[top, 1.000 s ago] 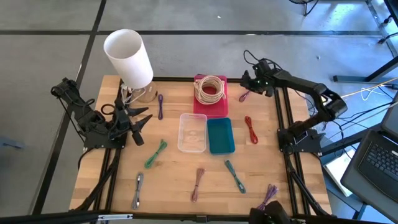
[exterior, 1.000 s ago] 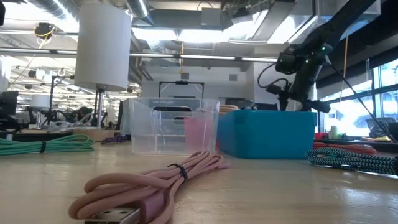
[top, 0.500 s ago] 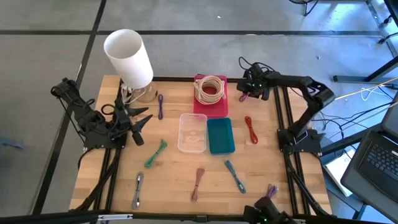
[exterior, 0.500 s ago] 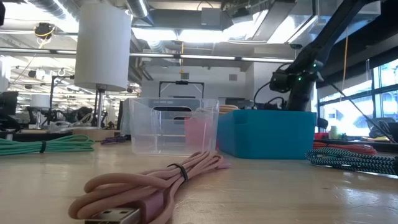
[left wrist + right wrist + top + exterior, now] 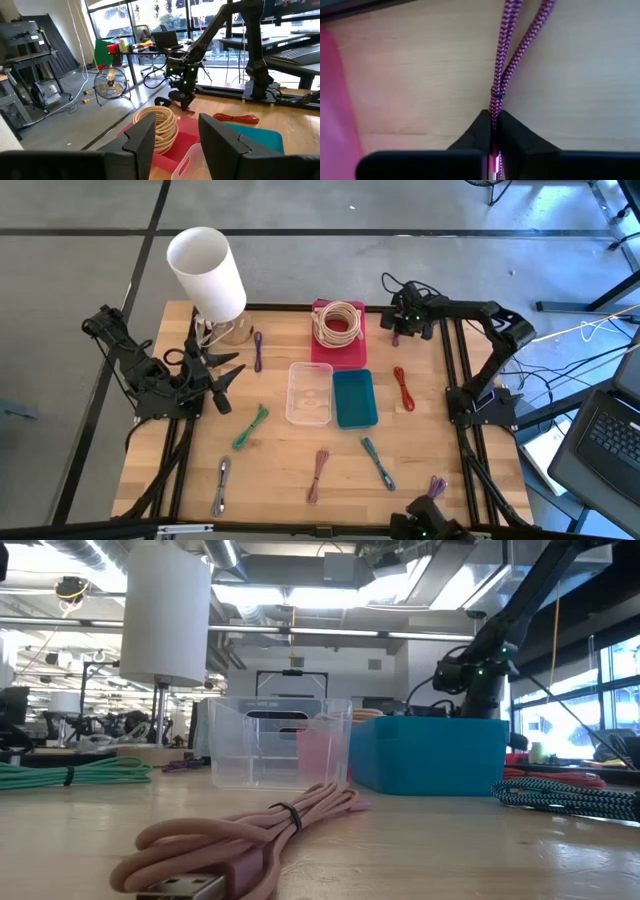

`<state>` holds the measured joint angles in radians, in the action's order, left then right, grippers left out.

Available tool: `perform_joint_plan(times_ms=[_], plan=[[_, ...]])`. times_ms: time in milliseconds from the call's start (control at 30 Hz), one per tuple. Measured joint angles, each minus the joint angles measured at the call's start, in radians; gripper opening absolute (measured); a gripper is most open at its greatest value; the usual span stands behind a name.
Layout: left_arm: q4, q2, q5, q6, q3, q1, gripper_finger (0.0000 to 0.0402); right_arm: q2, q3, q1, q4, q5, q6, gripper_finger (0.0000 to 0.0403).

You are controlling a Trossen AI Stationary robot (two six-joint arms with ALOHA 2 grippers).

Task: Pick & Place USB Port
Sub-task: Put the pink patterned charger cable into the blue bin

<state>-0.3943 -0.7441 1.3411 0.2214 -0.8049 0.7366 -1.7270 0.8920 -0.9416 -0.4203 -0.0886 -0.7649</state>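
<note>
Right wrist view, right pincer (image 5: 493, 131) clamped on magenta cable (image 5: 502, 75), plug partly visible, left pincer (image 5: 172, 137) apart.

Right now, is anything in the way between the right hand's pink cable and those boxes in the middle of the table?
The right hand is shut on the magenta braided cable at the table's far right corner. Between it and the teal box is bare table; to the cable's left lies the pink tray holding a coiled cream cable. The red cable lies nearby.

Magenta cable (image 5: 506, 60) cut off by frame edge; lower end visible between fingers (image 5: 479, 131)
</note>
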Motion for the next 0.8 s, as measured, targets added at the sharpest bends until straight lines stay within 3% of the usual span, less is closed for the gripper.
perform_joint_plan(times_ms=[233, 367, 467, 667, 800], plan=[[0.000, 0.000, 0.000, 0.000, 0.000, 0.000, 0.0143, 0.132, -0.002, 0.012, 0.004, -0.012, 0.118, 0.0014], [0.000, 0.000, 0.000, 0.000, 0.000, 0.000, 0.0143, 0.291, -0.001, 0.019, -0.056, -0.053, 0.213, 0.0014], [0.001, 0.000, 0.002, 0.000, 0.000, 0.000, 0.0143, 0.423, -0.001, 0.058, -0.129, -0.143, 0.257, 0.0014], [0.001, 0.000, 0.027, 0.000, 0.000, 0.000, 0.0143, 0.667, -0.001, 0.250, -0.225, -0.363, 0.211, 0.0014], [0.002, 0.000, 0.043, 0.005, 0.000, 0.000, 0.0143, 0.790, -0.001, 0.454, -0.229, -0.356, 0.056, 0.0014]])
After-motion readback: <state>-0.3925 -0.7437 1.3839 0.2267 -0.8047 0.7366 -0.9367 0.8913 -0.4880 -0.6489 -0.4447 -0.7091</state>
